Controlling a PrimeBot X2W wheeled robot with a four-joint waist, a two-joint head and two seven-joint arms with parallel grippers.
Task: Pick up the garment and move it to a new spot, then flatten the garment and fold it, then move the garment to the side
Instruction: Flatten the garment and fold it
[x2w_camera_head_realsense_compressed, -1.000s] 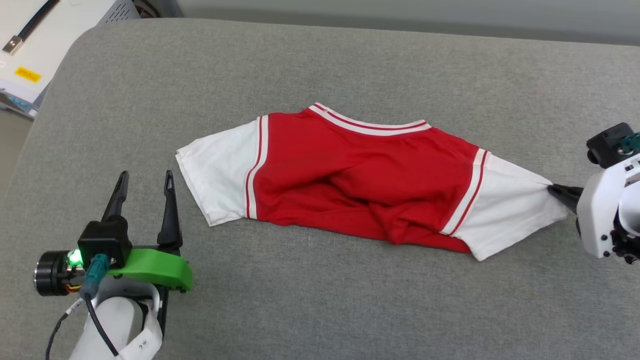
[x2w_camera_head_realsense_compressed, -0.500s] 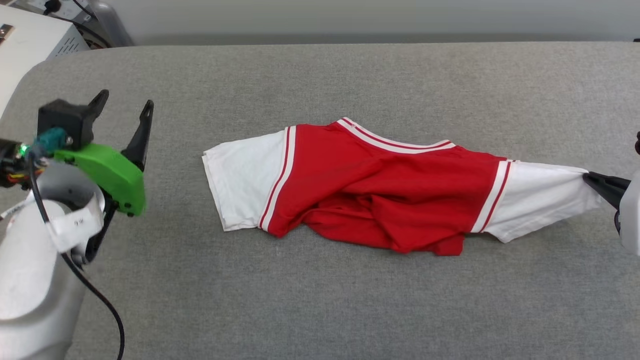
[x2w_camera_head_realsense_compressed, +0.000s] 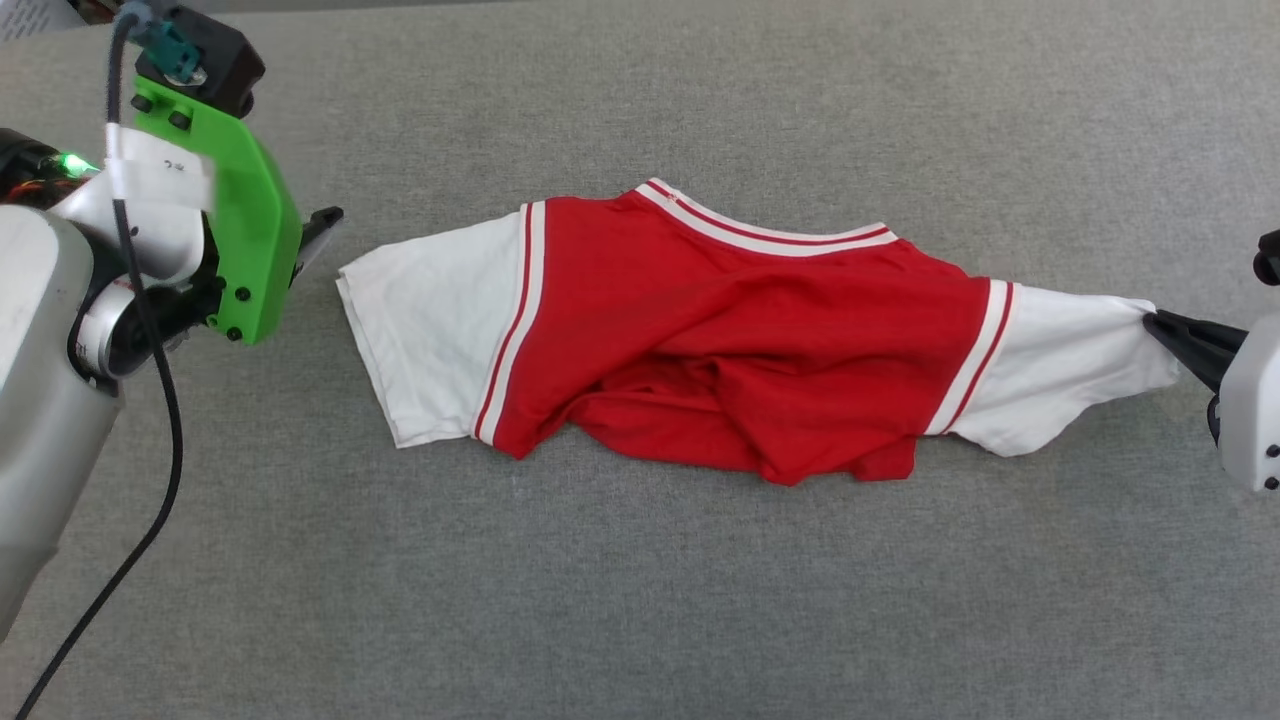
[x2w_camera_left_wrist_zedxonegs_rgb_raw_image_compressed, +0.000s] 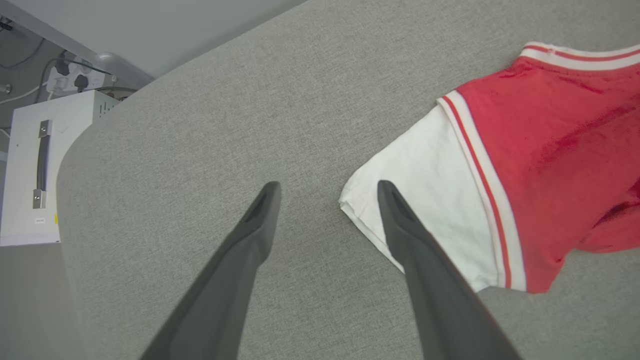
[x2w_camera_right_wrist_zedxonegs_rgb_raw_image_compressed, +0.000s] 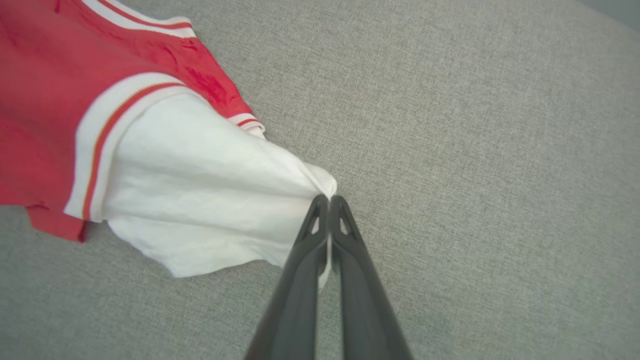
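The garment (x2w_camera_head_realsense_compressed: 730, 330) is a red jersey with white sleeves and striped trim, lying rumpled across the grey surface; no number shows. My right gripper (x2w_camera_head_realsense_compressed: 1155, 322) is shut on the tip of its right white sleeve (x2w_camera_right_wrist_zedxonegs_rgb_raw_image_compressed: 200, 200), pulling the cloth taut into a point, seen close in the right wrist view (x2w_camera_right_wrist_zedxonegs_rgb_raw_image_compressed: 329, 200). My left gripper (x2w_camera_left_wrist_zedxonegs_rgb_raw_image_compressed: 327, 186) is open well above the surface, its fingers near the outer corner of the left white sleeve (x2w_camera_left_wrist_zedxonegs_rgb_raw_image_compressed: 425, 195) without touching it. In the head view one left fingertip (x2w_camera_head_realsense_compressed: 322, 225) pokes out beside that sleeve (x2w_camera_head_realsense_compressed: 430, 320).
The grey padded surface (x2w_camera_head_realsense_compressed: 640, 580) stretches all around the shirt. A white cabinet with a handle (x2w_camera_left_wrist_zedxonegs_rgb_raw_image_compressed: 35, 170) and cables stand beyond its rounded far-left edge.
The head camera has tilted, shifting the whole picture. My left arm has swung forward and inward, from the near left up to the left sleeve's corner. The right gripper keeps its hold on the right sleeve.
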